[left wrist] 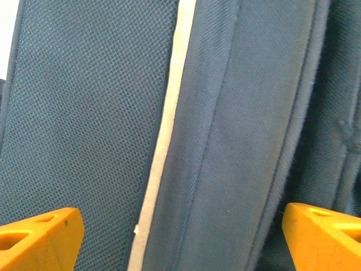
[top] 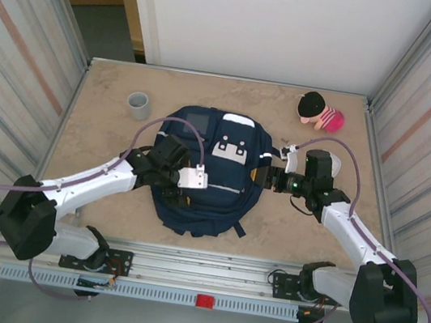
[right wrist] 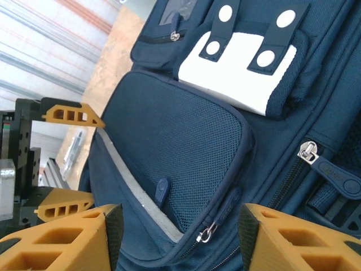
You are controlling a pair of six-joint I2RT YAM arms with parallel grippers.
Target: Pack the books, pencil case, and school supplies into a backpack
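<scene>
Your large navy blue backpack with thin white stripes [top: 217,204] lies flat in the middle of the beige, marble-patterned bench [top: 98,126], front side up. Its grey square patch [top: 197,120] sits toward the far end, and the white tab with round white studs [right wrist: 237,73] is on the front pocket. You cannot see what is inside the bag from any view: its compartments show only their outer cloth. In the right wrist view, the lower front pocket [right wrist: 180,158] is panelled in fine navy mesh with a pale strip along its edge. Metal zip pulls [right wrist: 210,230] hang at its corner, and nothing in that pocket shows either.

Your left pincer [left wrist: 180,237] hovers over the left half of the backpack. Its orange fingertips [left wrist: 39,240] are spread wide with nothing between them but woven navy fabric and one white stripe [left wrist: 163,135].

Your right pincer [right wrist: 180,240] is at the bag's right edge, facing the mesh pocket. Its blocky orange fingers [right wrist: 62,240] stand apart and grip nothing.

A small grey round cup [top: 138,105] stands on the bench near the backpack's far left corner, apart from it. You cannot tell what it holds. A soft toy with a black head and pink striped body [top: 319,111] lies at the far right of the bench.
</scene>
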